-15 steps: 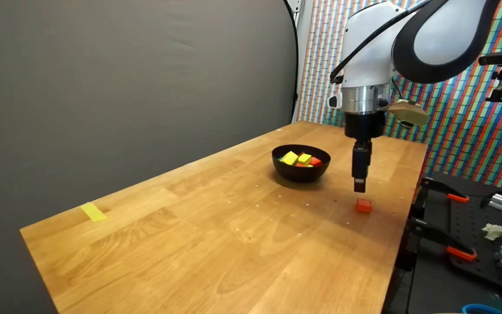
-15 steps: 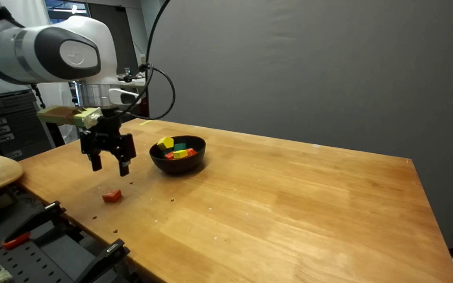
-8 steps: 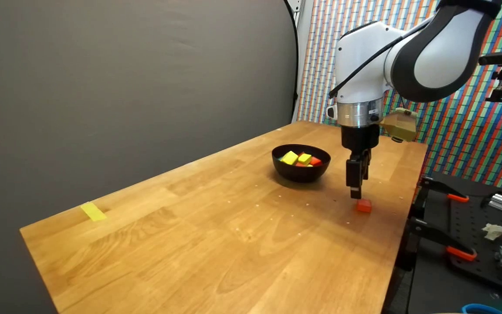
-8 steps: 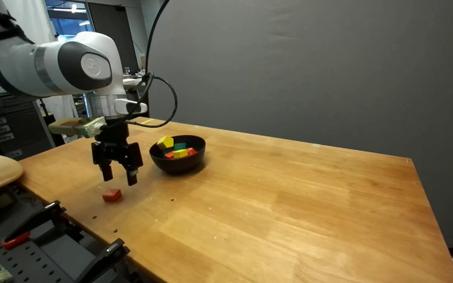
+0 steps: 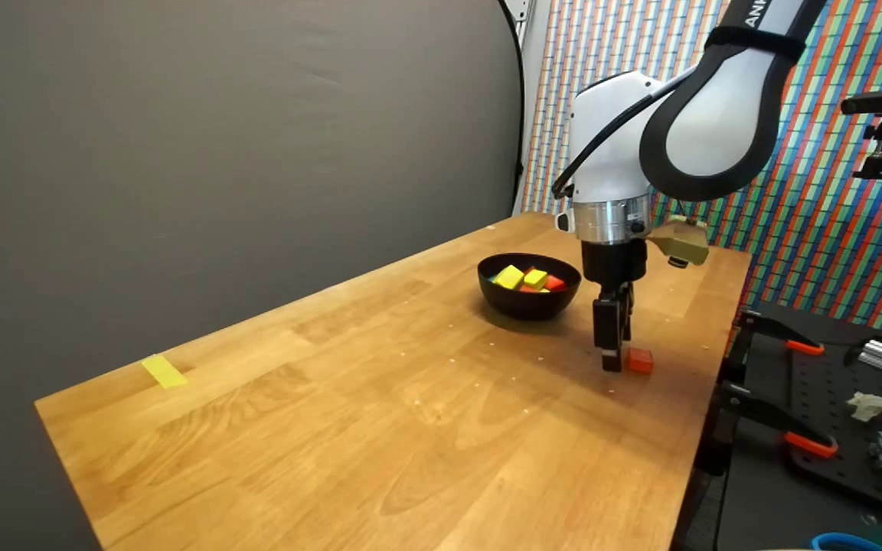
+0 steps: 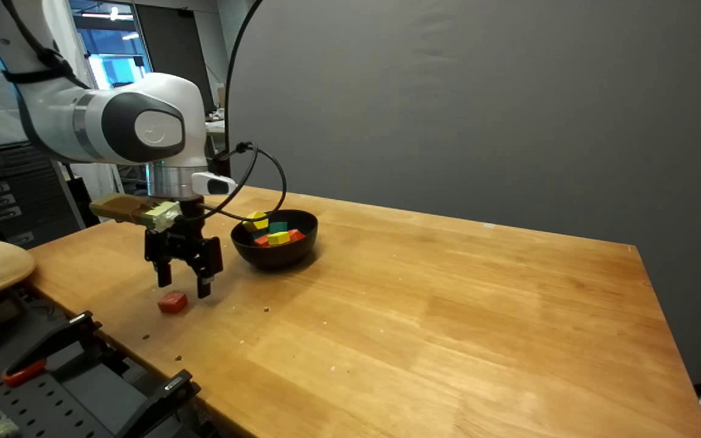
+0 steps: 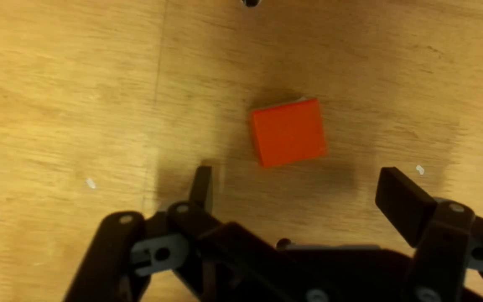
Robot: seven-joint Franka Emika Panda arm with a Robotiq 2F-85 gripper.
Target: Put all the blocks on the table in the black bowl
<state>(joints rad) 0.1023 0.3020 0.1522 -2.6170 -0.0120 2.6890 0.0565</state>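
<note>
While the gripper (image 7: 298,184) stands with its fingers (image 7: 405,205) spread widely, holding nothing, the red block (image 7: 289,134) lies on the table (image 5: 295,459) not between them but just beside, toward the wrist camera (image 5: 683,241); I think the gripper should shift that way before grasping.

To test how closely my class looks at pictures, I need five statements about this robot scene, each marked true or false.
1. The open gripper is near a red block on the table. True.
2. The black bowl contains yellow blocks. True.
3. Every block in the bowl is yellow. False: dark green blocks are there too.
4. The gripper is grasping the red block. False: the block lies ungripped on the table.
5. A yellow strip lies near a table edge. True.
</note>
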